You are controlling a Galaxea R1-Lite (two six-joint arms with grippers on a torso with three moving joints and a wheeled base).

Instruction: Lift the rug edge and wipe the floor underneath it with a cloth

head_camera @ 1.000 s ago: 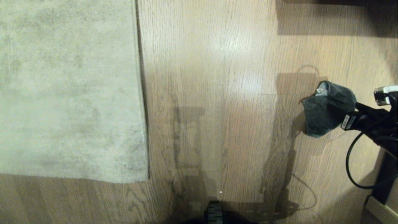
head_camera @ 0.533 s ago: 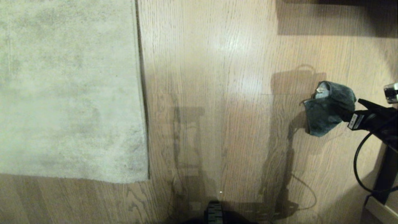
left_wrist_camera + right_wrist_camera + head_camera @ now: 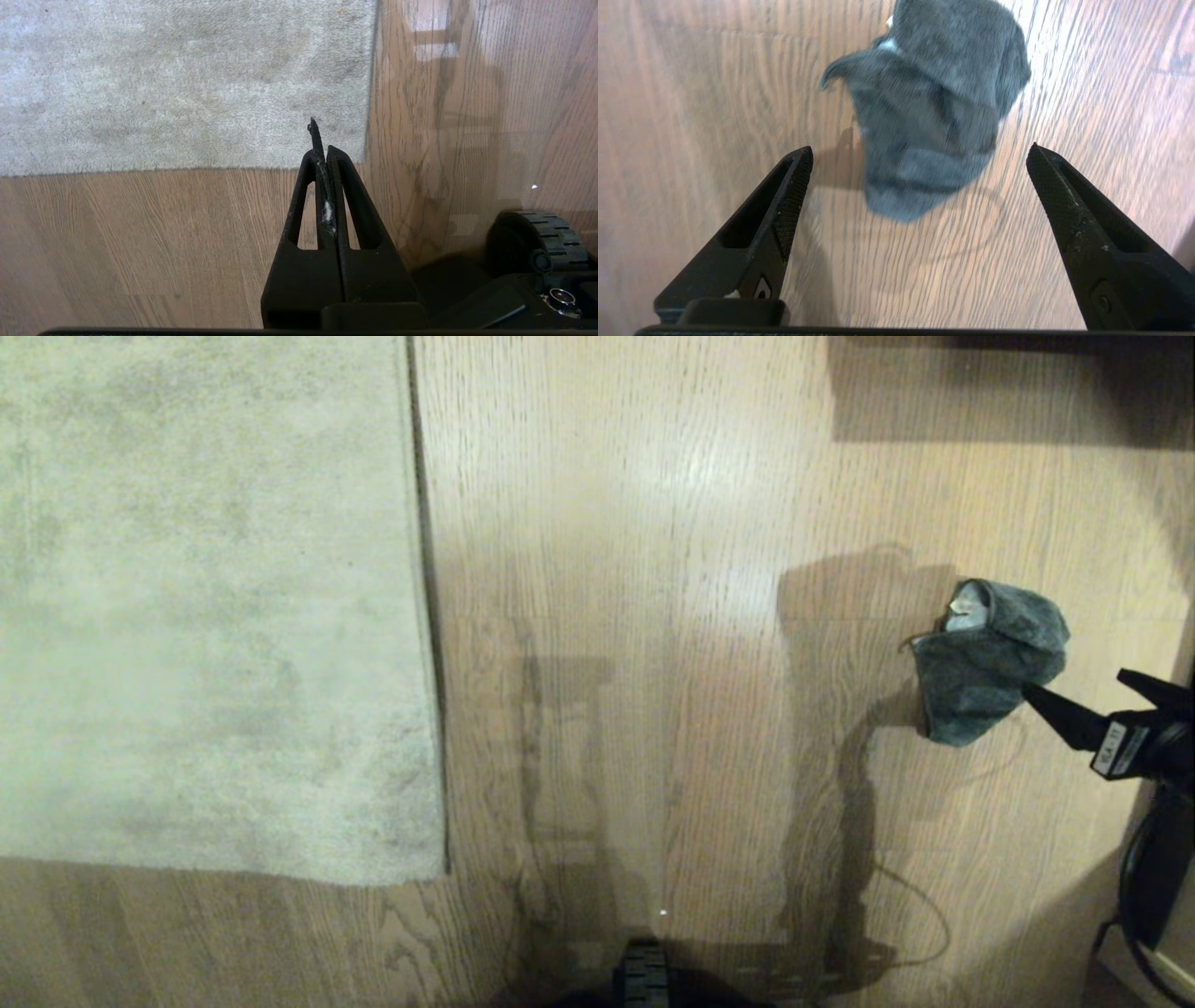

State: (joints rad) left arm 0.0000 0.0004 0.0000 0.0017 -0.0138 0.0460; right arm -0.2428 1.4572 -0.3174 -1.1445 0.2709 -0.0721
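The rug edge (image 3: pixel 425 616) runs straight up the left of the head view and turns at a square corner (image 3: pixel 442 875), lying flat on the floor (image 3: pixel 653 569). Between that border and the cloth (image 3: pixel 985 658) lies a broad stretch of bare planks, crossed only by shadows. The cloth sits crumpled on the floor at the right, well apart from the rug. The right hand (image 3: pixel 920 158) hangs just beside it with fingers spread wide and nothing in them — one fingertip (image 3: pixel 1036 698) close to the cloth's edge. The left hand (image 3: pixel 322 154) is pressed shut on a thin dark strip, near the rug's corner.
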